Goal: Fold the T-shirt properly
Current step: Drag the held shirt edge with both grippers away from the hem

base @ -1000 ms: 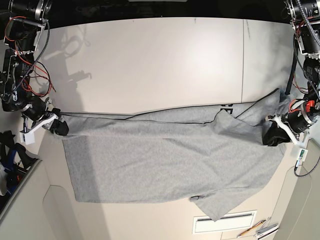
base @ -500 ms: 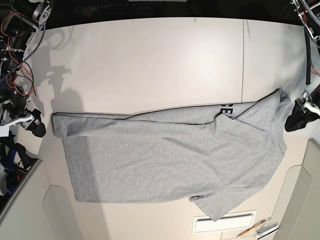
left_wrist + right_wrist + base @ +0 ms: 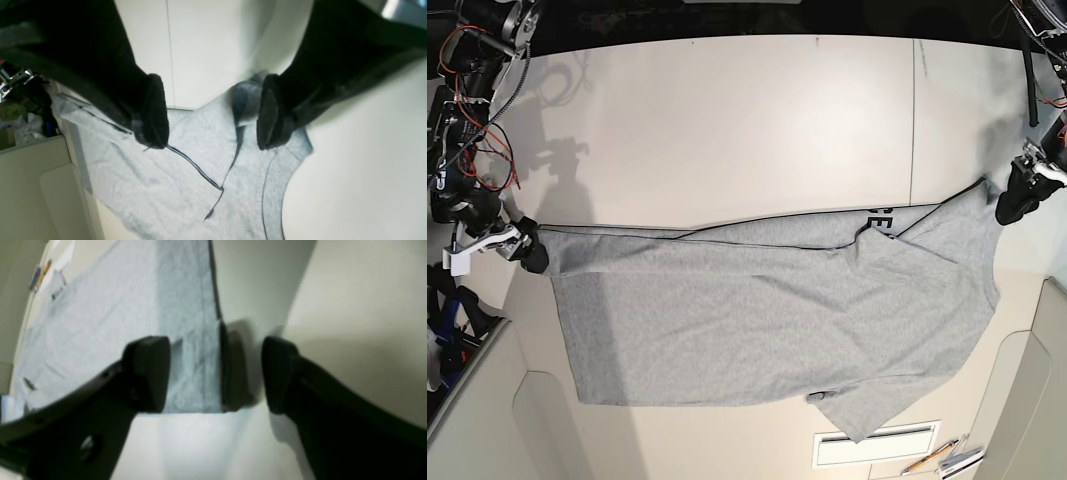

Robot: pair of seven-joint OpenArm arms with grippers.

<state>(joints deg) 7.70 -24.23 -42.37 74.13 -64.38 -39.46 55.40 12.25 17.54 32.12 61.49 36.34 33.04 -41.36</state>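
A wide off-white table (image 3: 727,120) fills most of the base view, its top smooth and matte. A thin seam (image 3: 913,120) runs across it near one end, splitting the top into two panels. Soft light falls from above, leaving a brighter patch in the middle and grey shadows towards the far corner. Beyond the table's back edge the room is dark. At the near edge sit beige moulded panels (image 3: 537,420) and a white slotted vent (image 3: 877,444), with a pencil (image 3: 930,457) lying just beside it.
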